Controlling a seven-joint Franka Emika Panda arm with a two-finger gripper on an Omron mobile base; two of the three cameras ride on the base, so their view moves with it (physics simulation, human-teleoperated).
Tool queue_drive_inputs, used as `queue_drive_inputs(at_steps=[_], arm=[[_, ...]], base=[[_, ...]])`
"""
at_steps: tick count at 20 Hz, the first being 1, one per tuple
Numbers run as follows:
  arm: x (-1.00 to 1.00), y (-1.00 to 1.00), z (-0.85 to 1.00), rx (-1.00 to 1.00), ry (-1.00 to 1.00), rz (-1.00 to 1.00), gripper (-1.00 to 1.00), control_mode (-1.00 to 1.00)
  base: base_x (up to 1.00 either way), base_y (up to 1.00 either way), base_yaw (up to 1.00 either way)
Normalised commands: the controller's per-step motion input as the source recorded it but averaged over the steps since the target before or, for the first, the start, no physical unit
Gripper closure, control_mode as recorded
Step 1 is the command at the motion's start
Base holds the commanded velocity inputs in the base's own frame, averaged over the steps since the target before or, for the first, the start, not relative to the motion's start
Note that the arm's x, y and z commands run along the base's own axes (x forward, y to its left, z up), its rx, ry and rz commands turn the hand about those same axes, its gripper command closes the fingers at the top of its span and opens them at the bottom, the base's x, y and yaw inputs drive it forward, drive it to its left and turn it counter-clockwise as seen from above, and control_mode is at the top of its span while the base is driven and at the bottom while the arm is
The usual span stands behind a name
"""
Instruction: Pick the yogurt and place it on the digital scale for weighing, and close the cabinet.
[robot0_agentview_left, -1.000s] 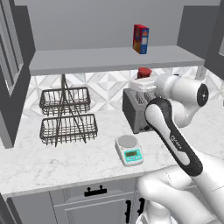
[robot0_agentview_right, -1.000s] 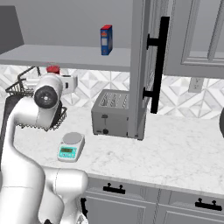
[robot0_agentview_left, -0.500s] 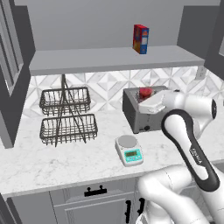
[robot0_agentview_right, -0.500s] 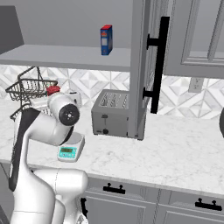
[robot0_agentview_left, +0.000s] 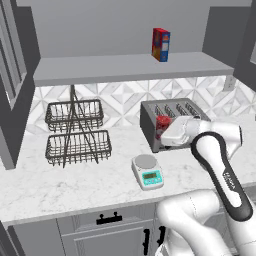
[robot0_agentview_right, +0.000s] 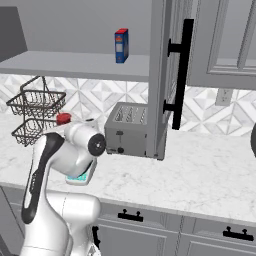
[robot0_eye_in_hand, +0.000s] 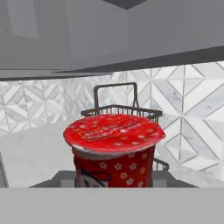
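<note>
The gripper (robot0_agentview_left: 165, 131) is holding the yogurt (robot0_agentview_left: 162, 126) in the air in front of the toaster (robot0_agentview_left: 172, 120), about level with the toaster's top and above the counter (robot0_agentview_left: 60, 185). In the hand view the yogurt (robot0_eye_in_hand: 113, 151) is sitting upright and close to the camera, its red foil lid facing up; the fingertips themselves are hidden there, but the jaws are pinching the cup, since nothing else is supporting it. The digital scale (robot0_agentview_left: 148, 171) is resting on the counter in front of the toaster and below the yogurt, its round plate bare. The 2-tier wire basket (robot0_agentview_left: 75, 132) is standing to the toaster's left. The cabinet (robot0_agentview_right: 167, 75) is hanging above the toaster with its door swung open, and the red-and-blue box (robot0_agentview_left: 160, 44) is standing on its shelf.
</note>
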Motion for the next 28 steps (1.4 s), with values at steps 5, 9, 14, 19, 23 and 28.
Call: queue_drive_inputs(at_steps=[5,9,14,19,23,28], arm=[[0.07,0.0,-0.5,0.0,0.02,0.15,1.0,-1.0],[0.13,0.0,-0.61,0.0,0.0,0.11,1.0,-1.0],[0.12,0.0,-0.59,0.0,0.0,0.08,1.0,-1.0],[0.18,0.0,-0.49,0.0,0.0,0.05,1.0,-1.0],[0.13,0.03,-0.48,0.0,-0.04,0.05,1.0,-1.0],[0.25,0.03,-0.51,0.0,-0.05,0.08,1.0,-1.0]], base=[[0.0,0.0,0.0],[0.0,0.0,0.0],[0.0,0.0,0.0],[0.0,0.0,0.0],[0.0,0.0,0.0],[0.0,0.0,0.0]])
